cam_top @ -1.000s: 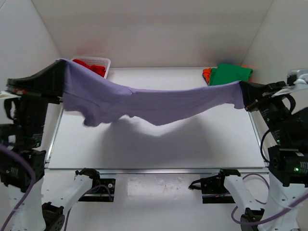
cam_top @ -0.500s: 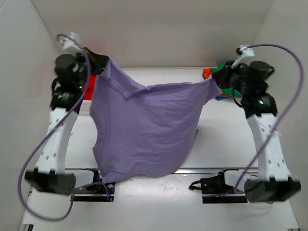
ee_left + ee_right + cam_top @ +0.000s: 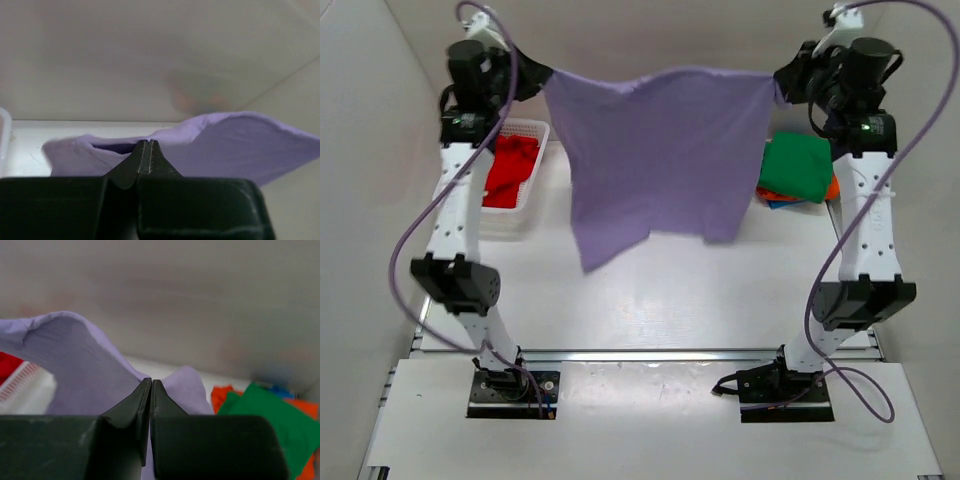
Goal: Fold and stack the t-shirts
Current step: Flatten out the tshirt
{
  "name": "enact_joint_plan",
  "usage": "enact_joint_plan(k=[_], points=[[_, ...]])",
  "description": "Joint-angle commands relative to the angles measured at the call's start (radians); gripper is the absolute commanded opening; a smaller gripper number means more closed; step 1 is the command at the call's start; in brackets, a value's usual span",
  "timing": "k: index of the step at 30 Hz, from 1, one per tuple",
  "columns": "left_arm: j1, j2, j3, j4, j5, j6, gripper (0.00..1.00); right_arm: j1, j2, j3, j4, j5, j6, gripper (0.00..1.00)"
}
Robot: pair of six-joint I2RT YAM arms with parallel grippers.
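You hold the purple shirt (image 3: 660,150) up high beside the basket (image 3: 538,128), left gripper (image 3: 146,146) and right gripper (image 3: 150,386) each pinched tight on a corner, so it hangs flat

Lavender t-shirt (image 3: 655,150) hangs spread out in the air, top edge stretched between left gripper (image 3: 542,80) and right gripper (image 3: 781,88), each clamped on an upper corner. Bottom edge is uneven, lower on the left. Red t-shirt (image 3: 508,170) lies crumpled in the white basket (image 3: 536,130), far left. Green t-shirt (image 3: 798,165) sits folded on top of the orange t-shirt (image 3: 834,187) and blue t-shirt (image 3: 775,203), far right.
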Motion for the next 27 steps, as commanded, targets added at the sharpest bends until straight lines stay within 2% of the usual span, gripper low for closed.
enact_joint_plan(k=[1, 5, 9, 12, 14, 18, 21, 27], points=[[0.057, -0.254, -0.093, 0.116, 0.05, -0.044, 0.0, -0.029, -0.123, 0.017, 0.045, -0.018, -0.004, 0.0], [0.027, -0.392, -0.286, 0.082, 0.038, 0.011, 0.0, -0.05, -0.197, -0.221, 0.044, -0.052, 0.005, 0.0], [0.002, -0.588, -0.751, 0.197, 0.081, -0.029, 0.0, -0.038, -0.272, -0.506, 0.051, -0.049, 0.026, 0.0], [-0.041, -0.715, -1.044, 0.222, 0.098, -0.042, 0.0, -0.02, -0.368, -0.802, 0.068, -0.038, 0.066, 0.0], [-0.056, -0.809, -1.271, 0.229, 0.105, -0.056, 0.0, -0.017, -0.425, -0.942, 0.077, -0.041, 0.11, 0.0], [-0.097, -0.949, -1.568, 0.211, 0.11, -0.104, 0.0, -0.003, -0.494, -1.143, 0.024, -0.03, 0.18, 0.0], [-0.098, -1.032, -1.688, 0.162, 0.085, -0.136, 0.0, 0.0, -0.479, -1.2, -0.077, -0.018, 0.184, 0.0], [-0.088, -1.181, -1.737, 0.033, 0.039, -0.145, 0.0, 0.011, -0.485, -1.309, -0.188, -0.02, 0.166, 0.0]])
